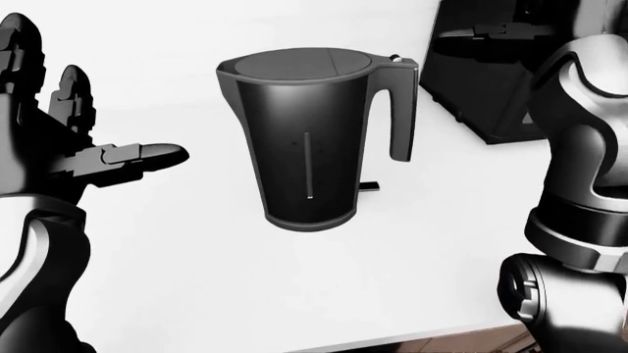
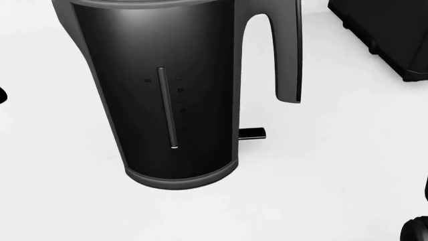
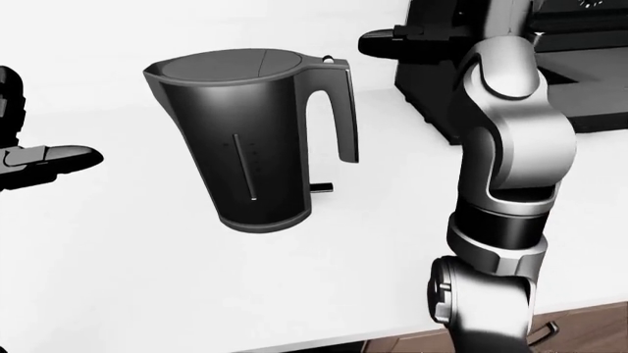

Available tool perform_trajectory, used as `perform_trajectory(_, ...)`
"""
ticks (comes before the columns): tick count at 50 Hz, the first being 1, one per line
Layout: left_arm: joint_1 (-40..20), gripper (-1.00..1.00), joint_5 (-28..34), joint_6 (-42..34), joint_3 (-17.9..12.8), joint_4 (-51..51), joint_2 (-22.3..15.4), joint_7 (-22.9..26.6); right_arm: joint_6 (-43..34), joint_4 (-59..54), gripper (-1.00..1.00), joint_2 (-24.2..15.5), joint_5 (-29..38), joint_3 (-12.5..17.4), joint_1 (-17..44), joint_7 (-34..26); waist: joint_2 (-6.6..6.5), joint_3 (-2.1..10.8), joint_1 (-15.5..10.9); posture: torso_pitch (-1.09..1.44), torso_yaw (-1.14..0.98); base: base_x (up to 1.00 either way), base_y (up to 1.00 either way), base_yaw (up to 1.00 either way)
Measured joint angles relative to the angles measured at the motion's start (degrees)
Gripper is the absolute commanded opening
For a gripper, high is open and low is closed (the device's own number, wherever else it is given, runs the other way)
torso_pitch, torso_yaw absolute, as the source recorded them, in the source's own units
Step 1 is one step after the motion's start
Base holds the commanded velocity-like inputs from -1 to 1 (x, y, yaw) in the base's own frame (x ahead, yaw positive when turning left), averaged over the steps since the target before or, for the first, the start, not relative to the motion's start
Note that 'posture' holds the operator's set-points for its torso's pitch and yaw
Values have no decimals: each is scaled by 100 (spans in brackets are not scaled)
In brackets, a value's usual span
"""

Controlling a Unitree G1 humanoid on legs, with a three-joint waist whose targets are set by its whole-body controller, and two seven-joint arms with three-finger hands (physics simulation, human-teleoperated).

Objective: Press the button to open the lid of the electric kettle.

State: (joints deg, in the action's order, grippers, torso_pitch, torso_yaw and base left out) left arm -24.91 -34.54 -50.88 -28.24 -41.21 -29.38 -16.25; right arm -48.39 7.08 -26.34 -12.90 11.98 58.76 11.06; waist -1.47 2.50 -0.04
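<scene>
Smooth white counter (image 1: 196, 294) bears glossy black tapered kettle (image 1: 306, 140), lid shut

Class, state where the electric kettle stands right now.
In the left-eye view the electric kettle stands upright at centre on the white counter, right of the open left robot hand, handle facing right.

Kettle (image 1: 314, 140) stands on counter (image 1: 196, 279); appliance (image 1: 481, 81) to its right.

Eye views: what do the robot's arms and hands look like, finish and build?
Right arm: glossy light-grey rounded shells, with black ring-shaped joint bands at the elbow and below. Left hand: dark, near-black blocky finger segments with ridged knuckles on a dark palm. Left forearm: dark shell with a light-grey panel. No cables or markings visible. The right hand shows dark, its details unclear.
</scene>
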Motion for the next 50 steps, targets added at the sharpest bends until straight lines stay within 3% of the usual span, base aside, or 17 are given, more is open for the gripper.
perform_trajectory(21, 4, 100, -68, -30, -57, -22, -24, -21, -100, -102, 100, 317, 242, -194, 536, -192, -13, -18, 4, -15, 0, 0, 0, 0)
perform_trajectory(50, 41, 100, -79, 11, -34, -13, -19, -25, 631, -1524, 100, 527, 308, -273, 759, -276, -62, -4, 22, -15, 0, 0, 0, 0)
